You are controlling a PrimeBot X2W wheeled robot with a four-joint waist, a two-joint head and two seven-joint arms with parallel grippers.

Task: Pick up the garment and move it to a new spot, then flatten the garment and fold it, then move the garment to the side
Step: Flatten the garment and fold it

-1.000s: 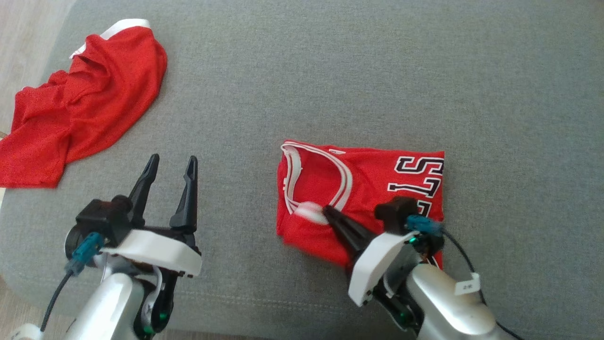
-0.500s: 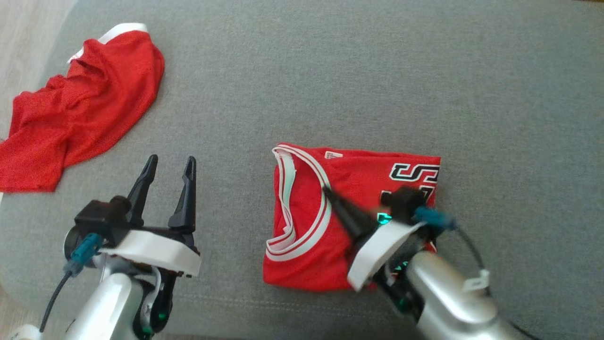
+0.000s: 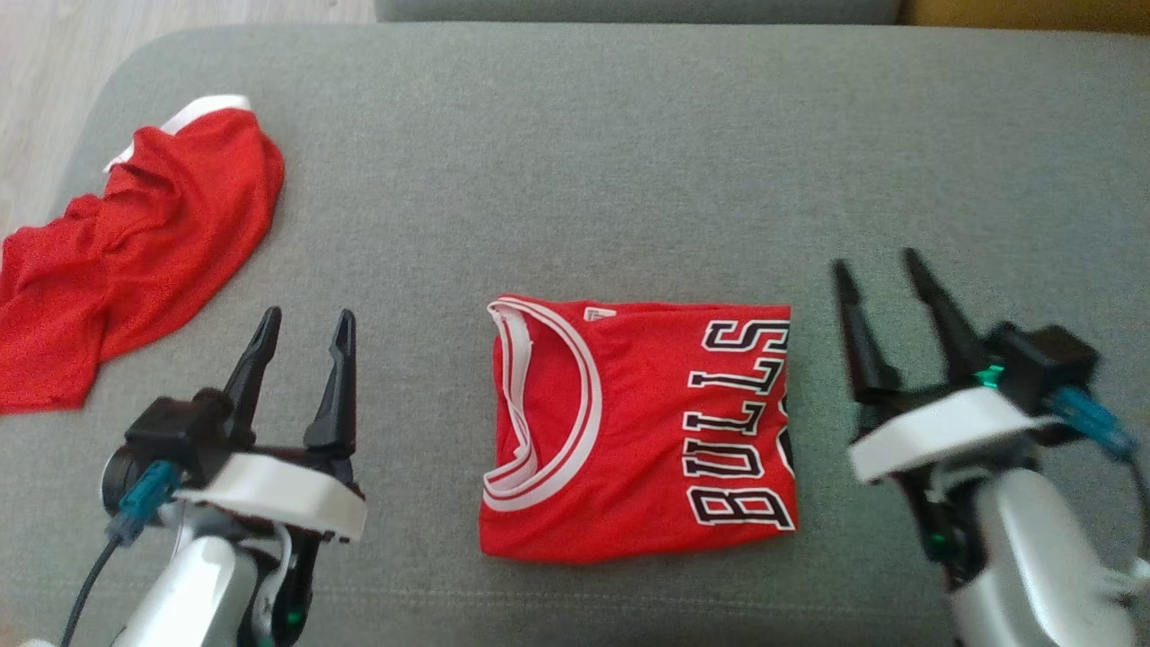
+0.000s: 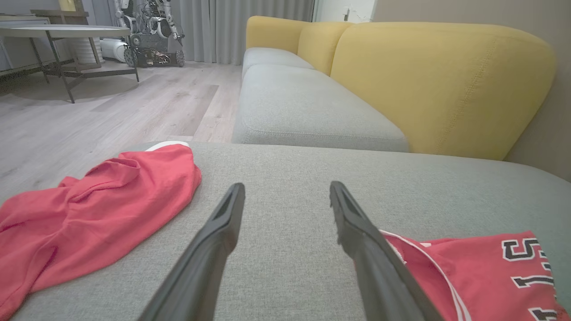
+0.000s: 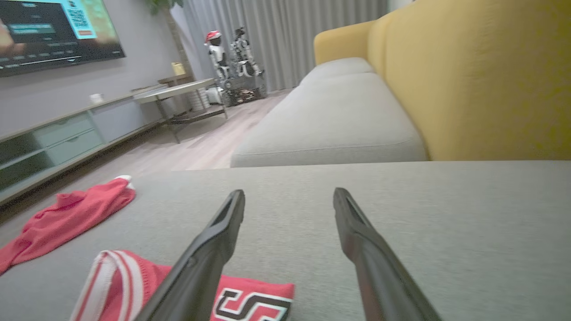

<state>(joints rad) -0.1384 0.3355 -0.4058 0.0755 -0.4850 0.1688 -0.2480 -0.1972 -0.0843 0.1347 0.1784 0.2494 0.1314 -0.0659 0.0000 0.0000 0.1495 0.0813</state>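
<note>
Spreading across nearly the whole head view, a grey sofa cushion (image 3: 629, 162) of coarse woven fabric bears everything else. It has rounded corners and a stitched seam along the lower edge. In the upper right of the left wrist view, a mustard-yellow backrest (image 4: 437, 84) rises behind it, padded, smooth and bulging.

At the upper left of the head view lies a crumpled cloth (image 3: 153, 243) of red mesh. It is bunched into soft ridges, with a white band at its top edge, and it droops over the cushion's left side.

The folded jersey (image 3: 629, 431), the garment of the task, lies flat in the lower middle of the head view as a neat, nearly square packet of the same red mesh. It sits between the two arms and touches neither. Black lettering (image 3: 741, 422) with white outlines runs sideways along its right part. A white ribbed collar (image 3: 593, 400) with a red stripe curves in an arc on its left part, and a small pale label (image 3: 599, 314) sits at the top edge.

The left gripper (image 3: 307, 314), at the lower left, has its slim, tapered dark fingers spread apart and holds nothing. The right gripper (image 3: 876, 261), at the right just beside the jersey, is likewise released and empty.
</note>
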